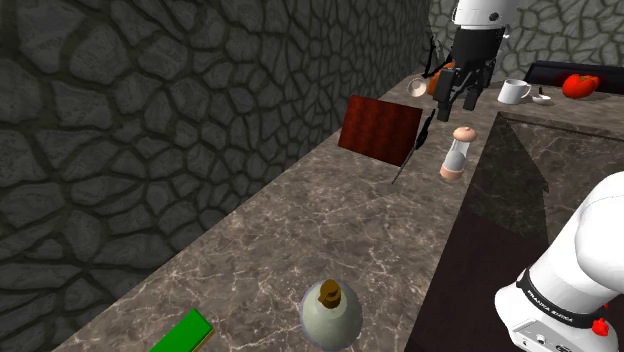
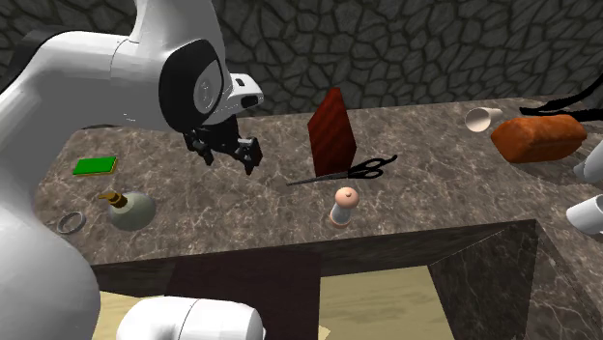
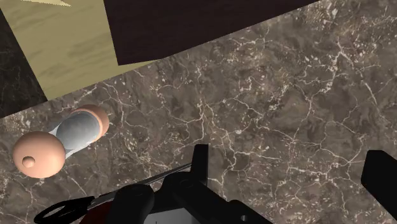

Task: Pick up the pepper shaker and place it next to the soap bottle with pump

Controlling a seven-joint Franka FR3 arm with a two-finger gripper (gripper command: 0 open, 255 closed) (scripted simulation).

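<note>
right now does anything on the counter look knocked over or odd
The dark red board stands on its edge with nothing visibly propping it, scissors at its foot. The small cup by the bread loaf seems to lie on its side. The pepper shaker stands upright; nothing looks spilled.

Room inventory, as you see it.
1. Wall (image 1: pixel 150 120): dark grey cobbled stone, running along the counter's far edge and turning at its far corner.
2. Counter (image 2: pixel 242 208): brown marbled top with pale veins. A dark front panel (image 2: pixel 261 275) sits under its near edge.
3. Floor (image 2: pixel 377 304): pale wood grain below that panel.
4. Light: dim and even.
</note>
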